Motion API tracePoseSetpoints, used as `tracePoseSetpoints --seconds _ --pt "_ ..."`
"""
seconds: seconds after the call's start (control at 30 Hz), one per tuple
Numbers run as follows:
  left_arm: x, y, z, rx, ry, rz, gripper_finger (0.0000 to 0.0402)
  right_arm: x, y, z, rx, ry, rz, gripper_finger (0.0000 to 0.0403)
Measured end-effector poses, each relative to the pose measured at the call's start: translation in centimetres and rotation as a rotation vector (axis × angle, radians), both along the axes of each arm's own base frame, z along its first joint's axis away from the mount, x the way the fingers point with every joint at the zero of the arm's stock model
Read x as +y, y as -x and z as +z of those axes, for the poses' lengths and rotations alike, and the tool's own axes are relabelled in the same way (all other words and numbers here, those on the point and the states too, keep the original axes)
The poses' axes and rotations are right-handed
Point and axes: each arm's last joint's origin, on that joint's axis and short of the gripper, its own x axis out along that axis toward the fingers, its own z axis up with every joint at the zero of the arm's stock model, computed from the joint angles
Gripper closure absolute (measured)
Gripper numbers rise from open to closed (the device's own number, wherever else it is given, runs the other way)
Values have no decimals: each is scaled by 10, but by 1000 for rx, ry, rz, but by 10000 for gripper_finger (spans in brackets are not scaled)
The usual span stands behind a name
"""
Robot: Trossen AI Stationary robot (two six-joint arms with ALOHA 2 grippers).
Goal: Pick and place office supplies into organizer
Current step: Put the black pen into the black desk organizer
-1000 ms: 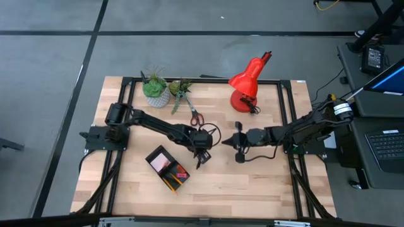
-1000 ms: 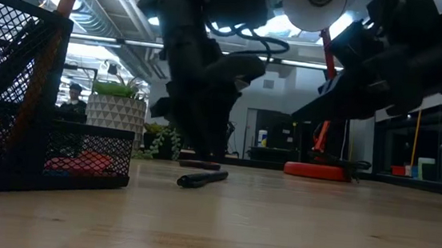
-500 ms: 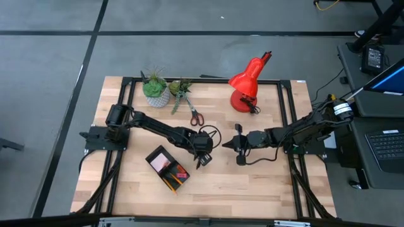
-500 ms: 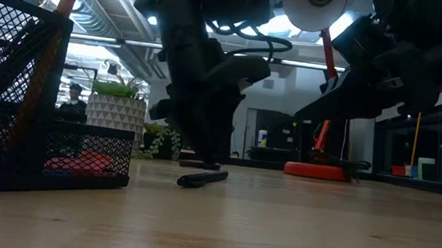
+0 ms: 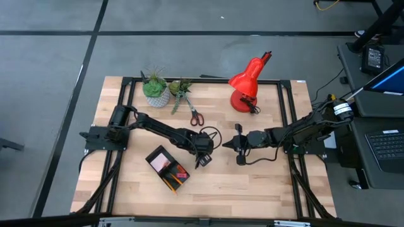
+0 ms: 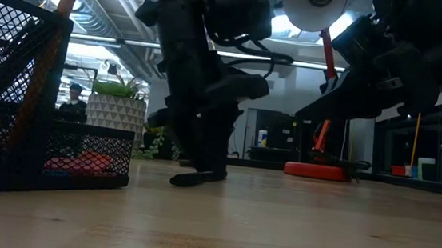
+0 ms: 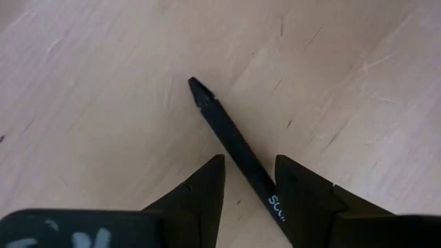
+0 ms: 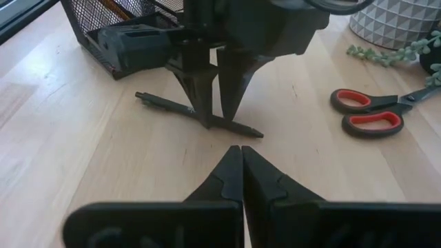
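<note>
Both fingers of the left gripper [image 7: 249, 180] straddle the black pen [image 7: 234, 141], open, gripping nothing — off-centre closing could roll it away; right gripper [image 8: 240, 165] pinched closed, empty.

pen [image 7: 238, 148] rear hidden behind fingers [image 7: 207, 189]
</note>
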Motion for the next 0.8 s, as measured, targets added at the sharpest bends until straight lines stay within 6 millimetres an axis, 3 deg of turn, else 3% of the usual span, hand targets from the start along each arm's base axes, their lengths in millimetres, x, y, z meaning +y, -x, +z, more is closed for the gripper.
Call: tracePoseSetpoints --seconds 0.8 --pt "0 8 -3 109 -33 -311 382 0 0 0 2 -35 -4 402"
